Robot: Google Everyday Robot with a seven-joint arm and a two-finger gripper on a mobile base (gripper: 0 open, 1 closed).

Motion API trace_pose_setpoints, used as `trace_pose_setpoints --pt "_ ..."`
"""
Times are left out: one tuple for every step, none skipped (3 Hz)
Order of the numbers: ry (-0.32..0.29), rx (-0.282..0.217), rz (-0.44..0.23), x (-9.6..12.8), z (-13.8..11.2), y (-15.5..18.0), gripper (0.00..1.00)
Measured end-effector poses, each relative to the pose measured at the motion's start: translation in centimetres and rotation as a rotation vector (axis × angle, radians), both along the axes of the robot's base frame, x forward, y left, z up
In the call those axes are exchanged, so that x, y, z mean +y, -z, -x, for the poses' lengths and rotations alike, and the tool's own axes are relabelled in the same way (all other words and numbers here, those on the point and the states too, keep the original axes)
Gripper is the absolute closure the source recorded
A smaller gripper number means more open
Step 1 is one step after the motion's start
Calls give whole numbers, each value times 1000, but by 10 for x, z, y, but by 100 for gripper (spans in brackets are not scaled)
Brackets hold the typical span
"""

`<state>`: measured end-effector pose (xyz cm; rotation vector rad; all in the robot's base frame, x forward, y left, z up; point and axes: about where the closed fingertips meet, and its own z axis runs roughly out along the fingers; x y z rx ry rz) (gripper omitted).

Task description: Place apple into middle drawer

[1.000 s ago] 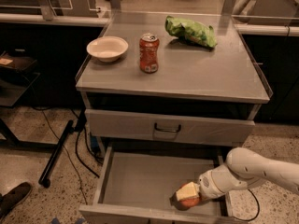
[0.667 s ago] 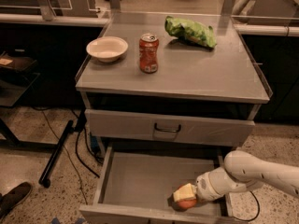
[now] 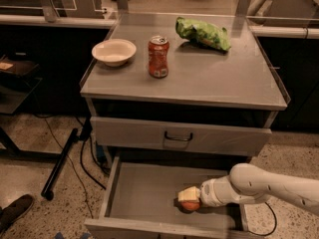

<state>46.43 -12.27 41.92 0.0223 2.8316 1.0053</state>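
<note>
The middle drawer [image 3: 144,193] is pulled open below the closed top drawer, showing its bare grey floor. The apple [image 3: 190,205], red-orange, sits low on the drawer floor toward the right front. My gripper [image 3: 188,197] reaches in from the right on a white arm and sits right on top of the apple, its pale fingers covering the apple's upper half. Only the apple's lower part shows under the fingers.
On the grey cabinet top [image 3: 224,83] stand a red soda can [image 3: 158,57], a cream bowl [image 3: 114,51] and a green chip bag [image 3: 203,33]. The closed top drawer front has a dark loop handle [image 3: 178,136]. A shoe [image 3: 15,211] and cables lie on the floor at left.
The gripper with the apple has shifted slightly left and down inside the drawer; nothing else has moved.
</note>
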Motion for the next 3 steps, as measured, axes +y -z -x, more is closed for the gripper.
trace_pose_setpoints --pt "38 -7 26 5 -17 16 100" --pt "78 45 17 9 -24 44 100" --pt "110 66 36 10 -27 60 100"
